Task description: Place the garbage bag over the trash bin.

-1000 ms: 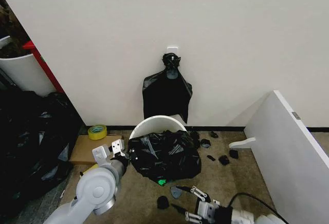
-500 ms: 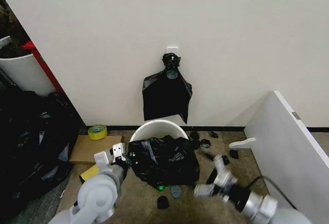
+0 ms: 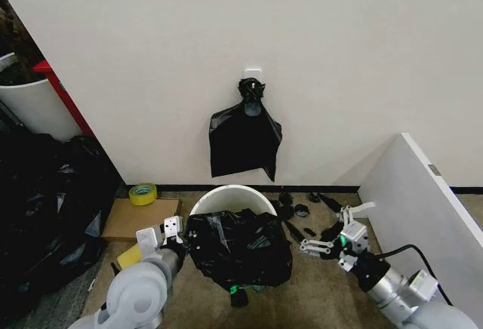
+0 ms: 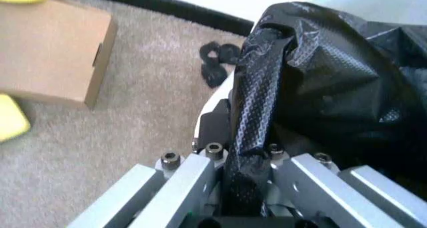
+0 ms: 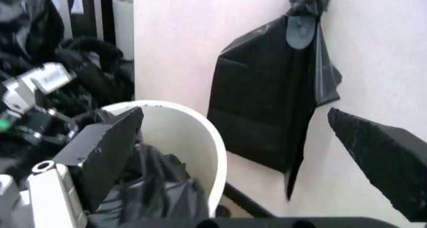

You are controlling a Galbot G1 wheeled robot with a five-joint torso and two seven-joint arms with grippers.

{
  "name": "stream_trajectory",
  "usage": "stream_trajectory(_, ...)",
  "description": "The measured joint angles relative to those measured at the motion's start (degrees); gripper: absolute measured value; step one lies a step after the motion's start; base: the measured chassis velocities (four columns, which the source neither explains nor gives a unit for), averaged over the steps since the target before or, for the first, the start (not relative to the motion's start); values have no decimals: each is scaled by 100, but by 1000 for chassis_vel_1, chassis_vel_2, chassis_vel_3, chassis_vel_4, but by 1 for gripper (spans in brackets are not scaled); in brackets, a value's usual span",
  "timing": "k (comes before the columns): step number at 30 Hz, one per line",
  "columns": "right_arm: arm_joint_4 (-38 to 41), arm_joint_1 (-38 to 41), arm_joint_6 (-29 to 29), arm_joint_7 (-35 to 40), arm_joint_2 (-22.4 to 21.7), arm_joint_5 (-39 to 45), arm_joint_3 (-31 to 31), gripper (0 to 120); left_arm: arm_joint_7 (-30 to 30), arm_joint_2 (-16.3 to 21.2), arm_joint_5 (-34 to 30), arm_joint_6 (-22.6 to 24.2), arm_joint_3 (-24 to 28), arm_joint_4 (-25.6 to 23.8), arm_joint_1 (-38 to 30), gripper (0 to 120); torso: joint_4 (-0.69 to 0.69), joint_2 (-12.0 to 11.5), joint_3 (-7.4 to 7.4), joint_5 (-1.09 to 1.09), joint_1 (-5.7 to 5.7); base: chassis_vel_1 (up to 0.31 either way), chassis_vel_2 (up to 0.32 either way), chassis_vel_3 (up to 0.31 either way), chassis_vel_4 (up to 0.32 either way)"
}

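Note:
The trash bin (image 3: 230,193), a round white bucket, stands on the floor by the wall. The garbage bag (image 3: 241,244) is glossy black and lies bunched over the bin's front half, leaving the back rim bare. My left gripper (image 3: 172,232) is at the bin's left side, shut on the bag. In the left wrist view a twisted strip of the bag (image 4: 250,138) is pinched between the fingers. My right gripper (image 3: 330,243) hovers open to the right of the bin, apart from the bag. Its black fingers (image 5: 107,148) frame the bin's rim (image 5: 200,125).
A flat black bundle (image 3: 243,136) hangs from a wall hook behind the bin. At the left are a heap of black bags (image 3: 45,201), a white drum (image 3: 30,103), a cardboard box (image 3: 139,218) and a tape roll (image 3: 143,193). A white board (image 3: 423,216) leans at the right. Black scraps (image 3: 302,212) litter the floor.
My right arm has come up from the bottom edge and now sits to the right of the bin. The left gripper keeps its hold and the bag has shifted slightly.

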Motion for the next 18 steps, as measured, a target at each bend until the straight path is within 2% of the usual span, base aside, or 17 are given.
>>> stream_trajectory(7, 82, 431, -179, 63, -232, -364, -206, 100, 42, -30, 265, 54, -18, -178, 96, 0, 2, 0, 0, 0, 0, 0, 0, 0, 0)
stream_trajectory(14, -161, 665, -142, -125, -272, -1007, -710, 100, 118, -2, 513, 54, 30, -270, 106, 0, 0, 0, 0, 1, 0, 0, 0, 0, 0)
stream_trajectory(18, -177, 769, -144, -232, -415, -1033, -786, 100, 156, 17, 611, 60, 83, -248, 60, 0, 1, 0, 0, 0, 0, 0, 0, 0, 0)
